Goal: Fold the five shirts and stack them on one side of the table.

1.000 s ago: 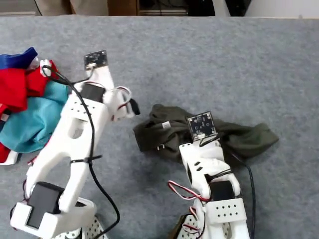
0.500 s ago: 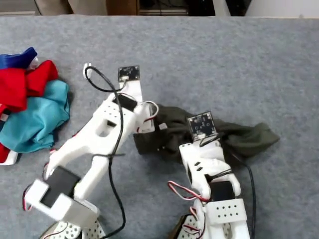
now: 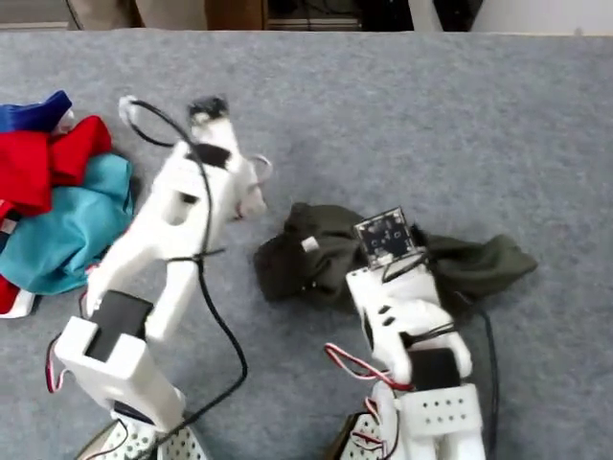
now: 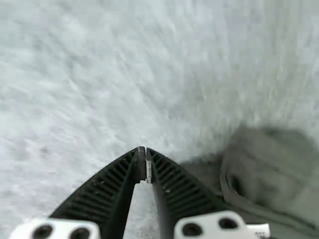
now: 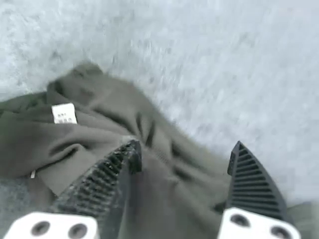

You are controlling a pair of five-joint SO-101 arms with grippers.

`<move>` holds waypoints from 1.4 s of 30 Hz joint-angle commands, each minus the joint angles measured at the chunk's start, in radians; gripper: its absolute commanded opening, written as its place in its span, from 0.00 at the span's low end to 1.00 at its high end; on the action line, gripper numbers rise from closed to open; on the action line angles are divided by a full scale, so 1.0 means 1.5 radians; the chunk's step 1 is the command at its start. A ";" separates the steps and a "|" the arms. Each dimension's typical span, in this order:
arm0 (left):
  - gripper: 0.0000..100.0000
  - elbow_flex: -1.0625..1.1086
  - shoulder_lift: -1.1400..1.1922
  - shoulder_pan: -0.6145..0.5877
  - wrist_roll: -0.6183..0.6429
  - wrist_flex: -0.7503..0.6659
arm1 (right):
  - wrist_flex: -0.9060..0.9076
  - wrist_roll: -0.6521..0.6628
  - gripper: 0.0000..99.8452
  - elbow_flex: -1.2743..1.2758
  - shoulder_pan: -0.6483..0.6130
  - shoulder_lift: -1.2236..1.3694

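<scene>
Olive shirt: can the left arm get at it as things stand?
Probably yes. The left hand, shut, hangs just off the edge of the olive shirt with only bare table between. The right hand is open over the shirt's middle, so that part looks crowded.

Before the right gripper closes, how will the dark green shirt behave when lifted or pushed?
The dark green shirt lies crumpled in soft folds, so it is probably floppy and will hang from the open right gripper if pinched. It looks thin, so likely light. Pushed on the fuzzy grey table, it would probably bunch up rather than slide.
</scene>
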 commanded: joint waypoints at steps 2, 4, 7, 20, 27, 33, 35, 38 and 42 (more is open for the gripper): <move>0.02 -0.116 -0.004 -0.058 -0.052 0.083 | 0.099 0.037 0.28 -0.215 0.069 0.002; 0.02 -0.136 -0.006 -0.084 -0.072 0.110 | 0.148 0.037 0.28 -0.290 0.086 0.003; 0.02 -0.150 -0.007 -0.125 -0.115 0.146 | 0.209 0.037 0.28 -0.386 0.087 0.021; 0.02 -0.137 -0.007 -0.297 -0.255 0.219 | 0.423 0.039 0.28 -0.897 -0.067 0.709; 0.02 -0.003 -0.026 -0.332 -0.259 0.077 | 0.503 0.152 0.28 -1.125 -0.158 1.041; 0.02 0.213 -0.047 -0.302 -0.234 -0.152 | 0.595 0.191 0.28 -1.258 -0.192 1.247; 0.02 0.272 -0.054 -0.289 -0.217 -0.242 | 0.598 0.192 0.28 -1.277 -0.186 1.301; 0.02 0.289 -0.061 -0.289 -0.213 -0.303 | 0.593 0.193 0.28 -1.287 -0.169 1.375; 0.02 0.289 -0.044 -0.289 -0.215 -0.327 | 0.593 0.193 0.28 -1.313 -0.167 1.458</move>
